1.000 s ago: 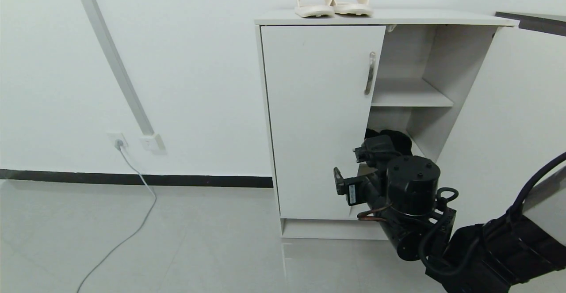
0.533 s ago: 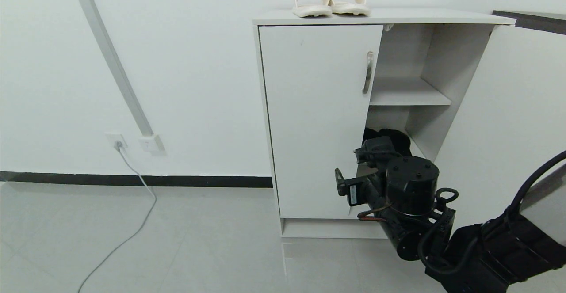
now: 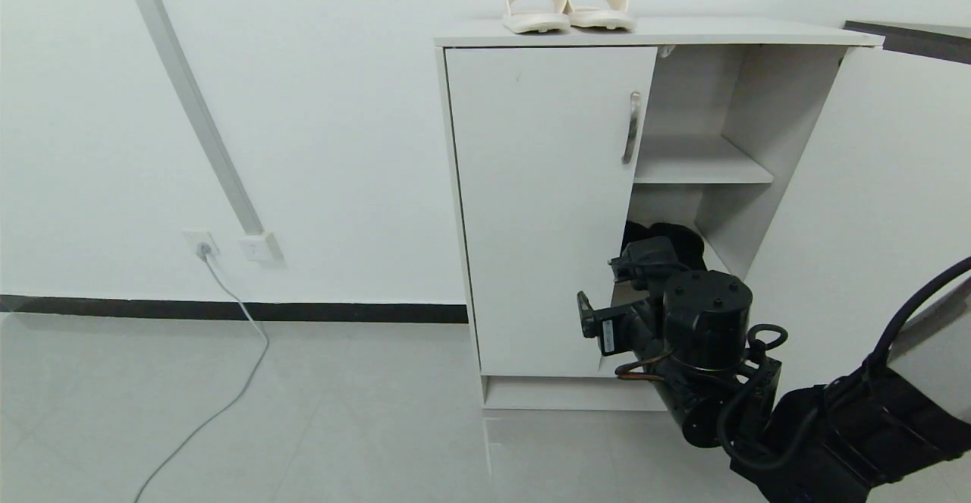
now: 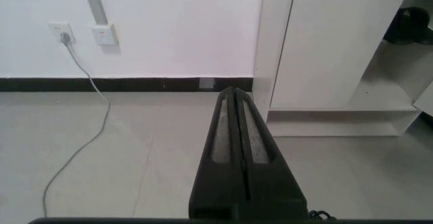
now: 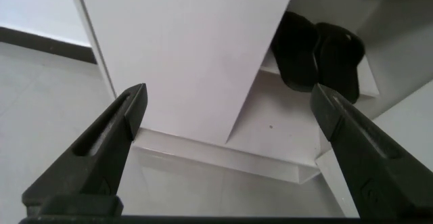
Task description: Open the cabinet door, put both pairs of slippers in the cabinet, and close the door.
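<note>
Black slippers (image 5: 318, 55) paired on the shelf (image 5: 284, 126) beyond the splayed right gripper (image 5: 229, 95), closed door (image 5: 189, 41) beside it, left gripper (image 4: 235, 99) clenched.

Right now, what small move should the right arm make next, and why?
Probably pull the right gripper back from the cabinet: it is open and empty, the black slippers lie on the lower shelf, and the beige slippers sit on top.
</note>
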### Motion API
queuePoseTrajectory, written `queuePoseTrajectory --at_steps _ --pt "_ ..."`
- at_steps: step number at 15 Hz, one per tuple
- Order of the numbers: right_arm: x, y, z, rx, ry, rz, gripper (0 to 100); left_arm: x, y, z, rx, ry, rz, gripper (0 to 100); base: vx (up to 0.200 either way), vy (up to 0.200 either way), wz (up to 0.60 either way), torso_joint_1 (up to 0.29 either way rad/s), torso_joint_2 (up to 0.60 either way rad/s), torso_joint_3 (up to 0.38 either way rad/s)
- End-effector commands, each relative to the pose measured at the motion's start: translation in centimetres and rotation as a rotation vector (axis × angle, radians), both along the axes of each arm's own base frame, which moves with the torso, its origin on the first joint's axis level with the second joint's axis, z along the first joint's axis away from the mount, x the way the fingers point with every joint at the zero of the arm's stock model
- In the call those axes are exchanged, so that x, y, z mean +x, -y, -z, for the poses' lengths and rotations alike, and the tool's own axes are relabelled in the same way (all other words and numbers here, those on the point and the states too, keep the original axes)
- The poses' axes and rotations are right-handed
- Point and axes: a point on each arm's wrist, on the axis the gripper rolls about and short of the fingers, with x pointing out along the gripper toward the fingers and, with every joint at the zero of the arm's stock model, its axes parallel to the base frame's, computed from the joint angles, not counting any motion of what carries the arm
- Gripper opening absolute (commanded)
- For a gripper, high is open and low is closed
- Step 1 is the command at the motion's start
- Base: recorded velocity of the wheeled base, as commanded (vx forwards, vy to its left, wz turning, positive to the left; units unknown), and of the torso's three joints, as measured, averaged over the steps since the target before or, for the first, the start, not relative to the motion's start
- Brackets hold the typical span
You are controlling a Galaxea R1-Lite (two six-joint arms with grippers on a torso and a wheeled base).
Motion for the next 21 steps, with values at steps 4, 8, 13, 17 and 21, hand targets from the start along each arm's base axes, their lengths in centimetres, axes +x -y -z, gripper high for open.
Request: queuePoseTrajectory --at_steps 4,8,13,17,21 --pt "0.37 0.03 0.67 -0.013 -0.013 0.009 100 0.01 0.00 0.00 0.001 -0.002 -0.001 0 0.000 0.000 0.00 0.024 -0.26 -0.328" --pt "0.32 0.08 0.77 -0.016 -0.017 0.009 100 0.01 0.00 0.00 0.001 -0.002 0.000 0 0.000 0.000 0.00 0.066 -0.51 -0.348" --pt "0.39 0.01 0.63 -0.012 -0.012 0.007 100 0.01 0.00 0.00 0.000 -0.002 0.000 0 0.000 0.000 0.00 0.131 -0.47 -0.333" --pt "0.41 -0.01 0.84 -0.017 -0.018 0.007 100 0.01 0.00 0.00 0.001 -0.002 -0.001 0 0.000 0.000 0.00 0.164 -0.48 -0.312" --pt "0.43 -0.18 0.81 -0.015 -0.016 0.004 100 0.01 0.00 0.00 0.001 -0.002 0.000 0 0.000 0.000 0.00 0.192 -0.50 -0.311"
